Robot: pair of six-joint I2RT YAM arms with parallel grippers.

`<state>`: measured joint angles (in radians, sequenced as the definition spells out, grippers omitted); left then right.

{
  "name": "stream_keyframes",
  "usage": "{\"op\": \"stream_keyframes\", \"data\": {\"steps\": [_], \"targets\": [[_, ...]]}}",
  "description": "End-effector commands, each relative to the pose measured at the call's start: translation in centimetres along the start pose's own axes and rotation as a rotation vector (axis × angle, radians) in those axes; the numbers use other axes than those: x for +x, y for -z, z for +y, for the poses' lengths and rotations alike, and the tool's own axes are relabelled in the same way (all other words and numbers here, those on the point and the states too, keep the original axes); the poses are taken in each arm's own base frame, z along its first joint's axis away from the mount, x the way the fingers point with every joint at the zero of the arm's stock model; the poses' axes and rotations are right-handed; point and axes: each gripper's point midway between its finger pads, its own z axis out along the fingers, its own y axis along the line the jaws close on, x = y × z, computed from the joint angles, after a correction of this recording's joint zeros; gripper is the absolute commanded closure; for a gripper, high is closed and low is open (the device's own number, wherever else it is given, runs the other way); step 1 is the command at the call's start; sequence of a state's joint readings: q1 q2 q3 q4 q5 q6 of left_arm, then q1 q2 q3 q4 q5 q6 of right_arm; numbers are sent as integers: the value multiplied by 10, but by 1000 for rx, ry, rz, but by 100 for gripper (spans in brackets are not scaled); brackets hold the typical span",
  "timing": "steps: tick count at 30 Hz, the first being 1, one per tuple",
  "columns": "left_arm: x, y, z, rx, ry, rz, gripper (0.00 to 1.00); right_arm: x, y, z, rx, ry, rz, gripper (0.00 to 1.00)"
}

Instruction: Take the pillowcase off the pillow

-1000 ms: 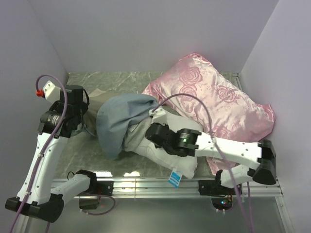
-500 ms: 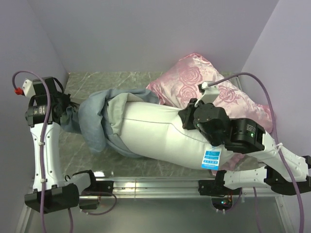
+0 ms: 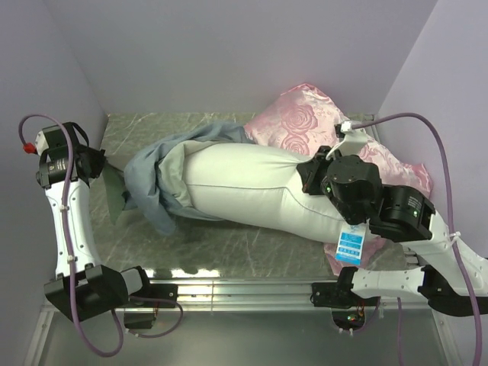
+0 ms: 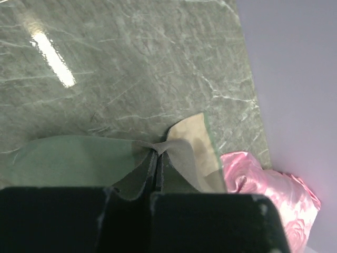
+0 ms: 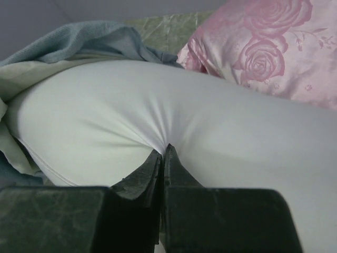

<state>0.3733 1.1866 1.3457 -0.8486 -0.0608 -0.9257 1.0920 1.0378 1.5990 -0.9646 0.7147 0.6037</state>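
Observation:
The white pillow (image 3: 252, 187) stretches over the table with its right end held up, its left end still inside the grey-blue pillowcase (image 3: 149, 183), which is bunched at the left with beige lining showing. My right gripper (image 3: 311, 177) is shut on a pinch of the pillow's white fabric (image 5: 174, 116) at its right end; a blue tag (image 3: 350, 245) hangs there. My left gripper (image 3: 103, 164) at the far left is shut on the olive and beige end of the pillowcase (image 4: 174, 150), pulling it taut.
A shiny pink rose-patterned pillow (image 3: 335, 133) lies at the back right, partly under my right arm; it also shows in the right wrist view (image 5: 274, 47) and the left wrist view (image 4: 268, 190). Walls close in on the left, back and right. The table is green marble (image 4: 131, 63).
My right gripper pulled the pillow rightward and my left gripper pulled the pillowcase leftward, so much more white pillow is uncovered. The case has slid toward the pillow's left end.

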Motion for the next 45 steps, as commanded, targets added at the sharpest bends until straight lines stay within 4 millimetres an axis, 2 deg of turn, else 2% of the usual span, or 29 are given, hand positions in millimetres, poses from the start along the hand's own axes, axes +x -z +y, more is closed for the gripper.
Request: {"op": "stream_keyframes", "data": {"steps": [1, 3, 8, 14, 18, 21, 26, 31, 37, 41, 45], "targets": [[-63, -21, 19, -89, 41, -255, 100, -82, 43, -60, 161, -150, -292, 100], [-63, -29, 29, -111, 53, -246, 100, -89, 51, -66, 154, -173, -314, 100], [-57, -41, 37, -127, 79, -237, 100, -109, 70, -77, 148, -231, -377, 100], [-49, -54, 46, -150, 92, -217, 100, -114, 85, -93, 159, -256, -408, 100], [-42, -62, 46, -144, 97, -183, 100, -123, 103, -107, 142, -301, -445, 100], [-40, -65, 43, -136, 101, -170, 100, -126, 108, -108, 127, -310, -452, 100], [-47, -56, 39, -120, 92, -193, 100, -123, 102, -100, 100, -301, -439, 100], [-56, -39, 18, -41, 68, -208, 100, -115, 87, -71, 13, -291, -400, 100], [-83, 1, -8, 31, 39, -288, 100, -88, 47, -27, -52, -235, -300, 100], [-96, 30, -44, 160, -1, -299, 100, -73, 29, 1, -116, -228, -244, 100], [-95, 38, -49, 180, -12, -290, 100, -57, 14, 35, -188, -206, -190, 100]]}}
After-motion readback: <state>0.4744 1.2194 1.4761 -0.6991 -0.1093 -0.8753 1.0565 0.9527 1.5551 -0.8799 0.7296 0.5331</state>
